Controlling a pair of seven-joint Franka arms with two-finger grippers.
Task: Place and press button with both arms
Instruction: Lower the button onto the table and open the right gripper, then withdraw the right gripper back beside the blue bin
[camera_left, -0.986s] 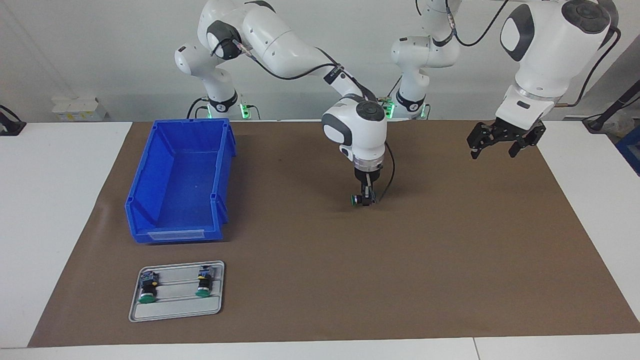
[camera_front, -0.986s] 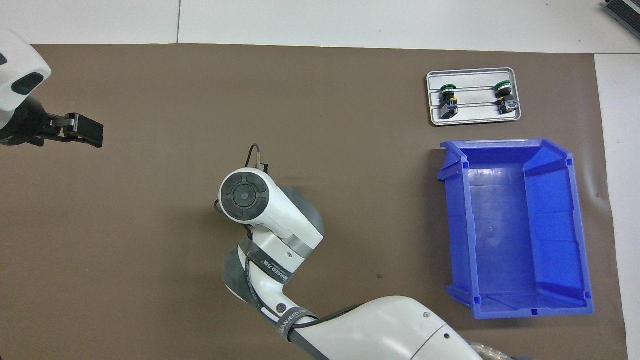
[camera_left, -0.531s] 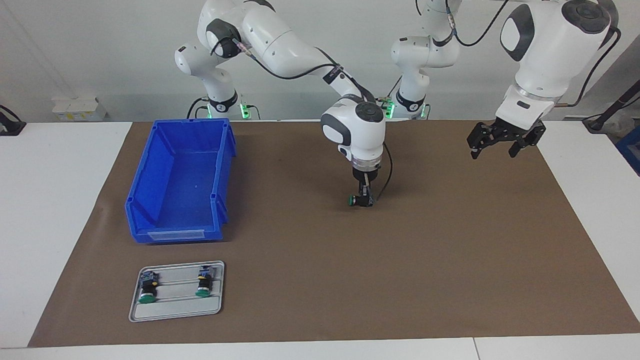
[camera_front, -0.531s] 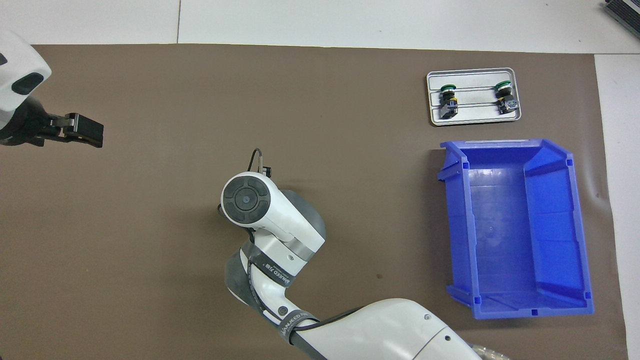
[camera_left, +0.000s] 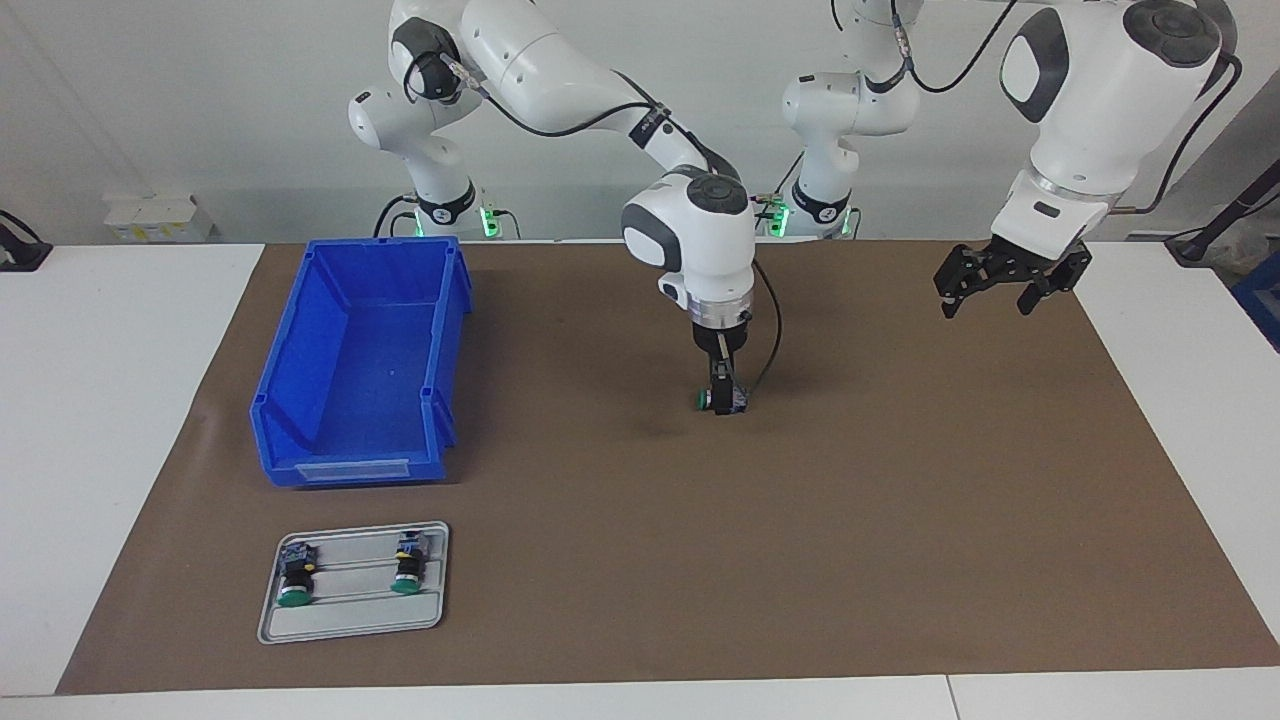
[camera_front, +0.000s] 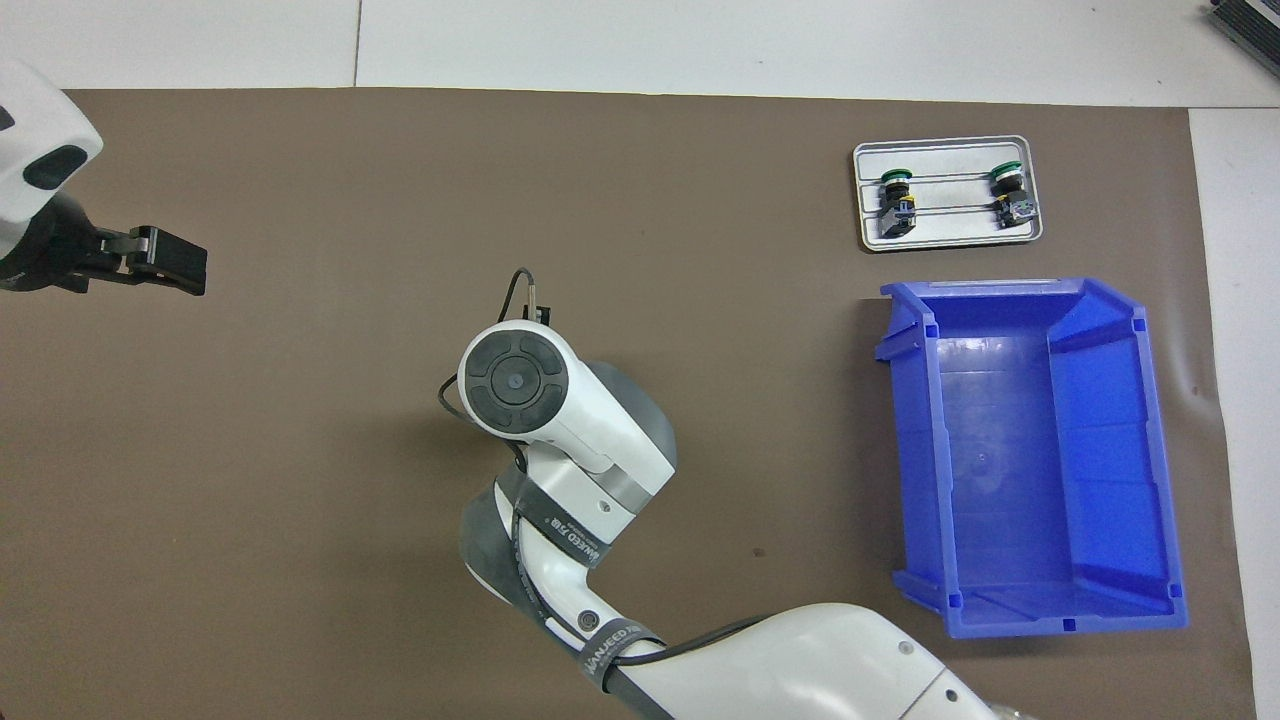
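Right claw (camera_left: 722, 398) rose, releasing button (camera_left: 708, 400) | axis level, cap toward bin (camera_left: 360, 360) | left claw (camera_left: 1005, 283) spread

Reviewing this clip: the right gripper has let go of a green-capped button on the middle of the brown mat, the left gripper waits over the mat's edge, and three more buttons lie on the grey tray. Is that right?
Not quite: the grey tray holds two buttons, not three, as the facing view shows. The rest stands: the right gripper has let go of a green-capped button on the middle of the brown mat, and the left gripper waits over the mat's edge.
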